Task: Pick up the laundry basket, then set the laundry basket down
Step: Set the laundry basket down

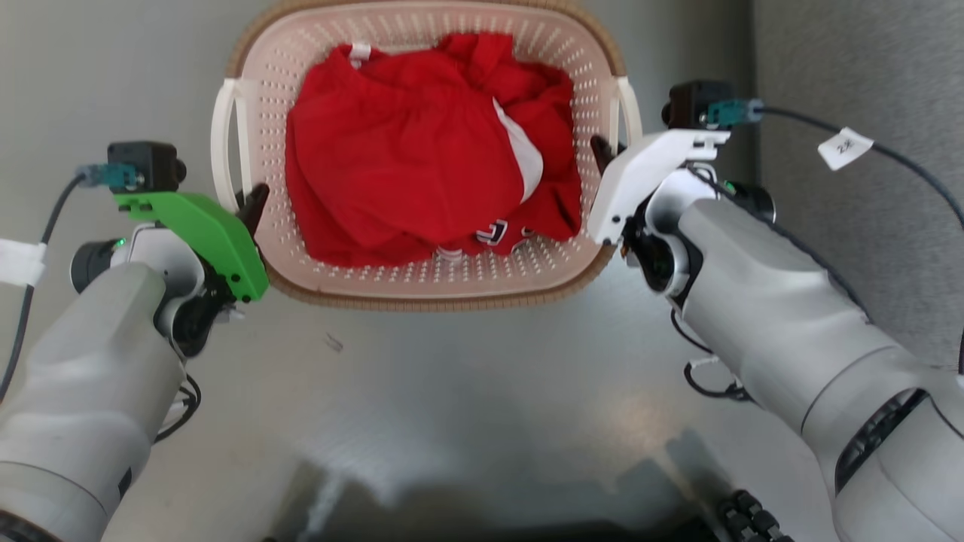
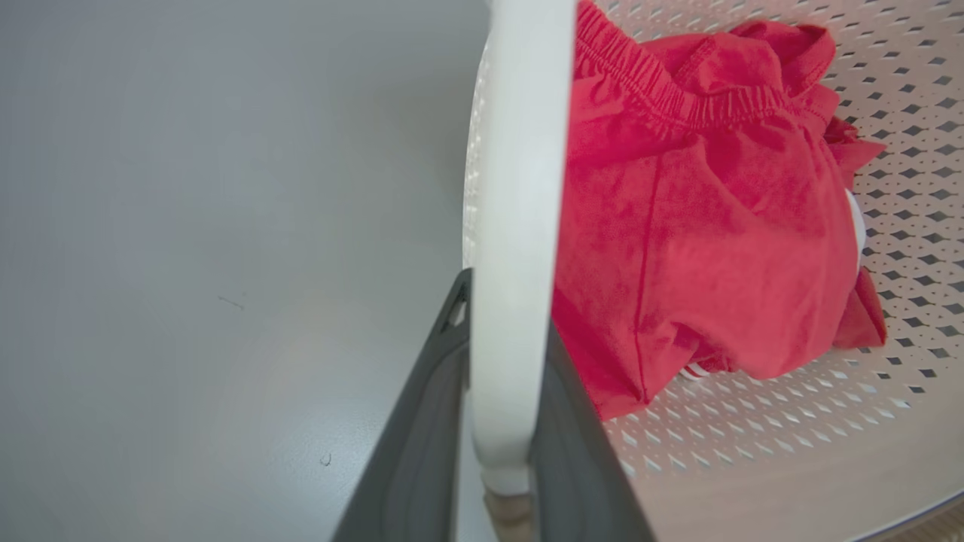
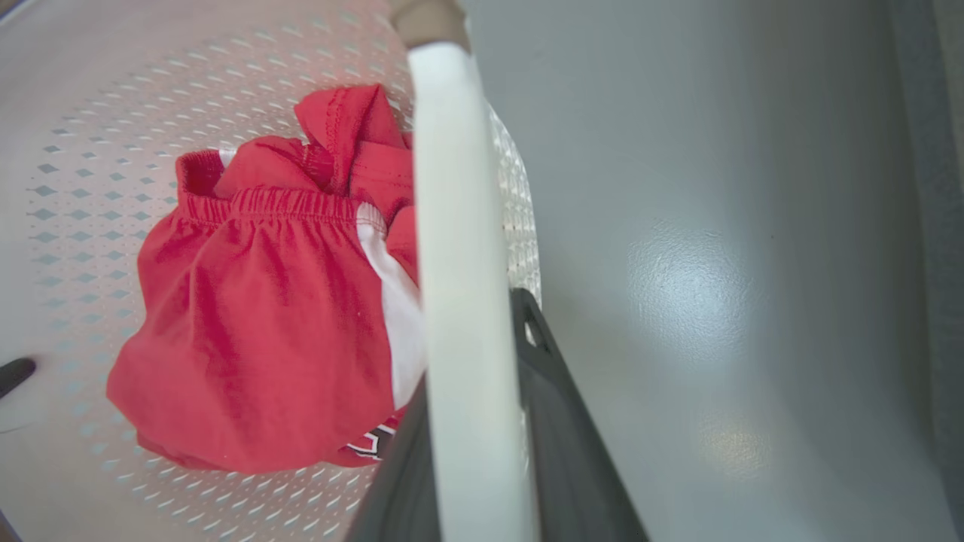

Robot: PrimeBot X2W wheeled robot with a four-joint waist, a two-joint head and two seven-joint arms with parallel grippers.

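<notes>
- The laundry basket (image 1: 263, 98) sits at 12 o'clock in the head view, over a glossy grey floor (image 1: 467, 391). I cannot tell whether it rests on the floor or hangs just clear of it.
- A crumpled red garment (image 1: 407, 165) with a white panel lies inside, covering most of the perforated bottom.
- The left gripper (image 1: 252, 207) is at the basket's 9 o'clock side. Its jaws are closed onto the white left loop handle (image 2: 520, 226), with one dark finger (image 2: 422, 436) pressed against each face of the handle.
- The right gripper (image 1: 602, 154) is at the 3 o'clock side. Its jaws are likewise clamped narrow on the right loop handle (image 3: 452, 226), a finger on either side.
- Both pale forearms angle in from 7 and 5 o'clock.
</notes>
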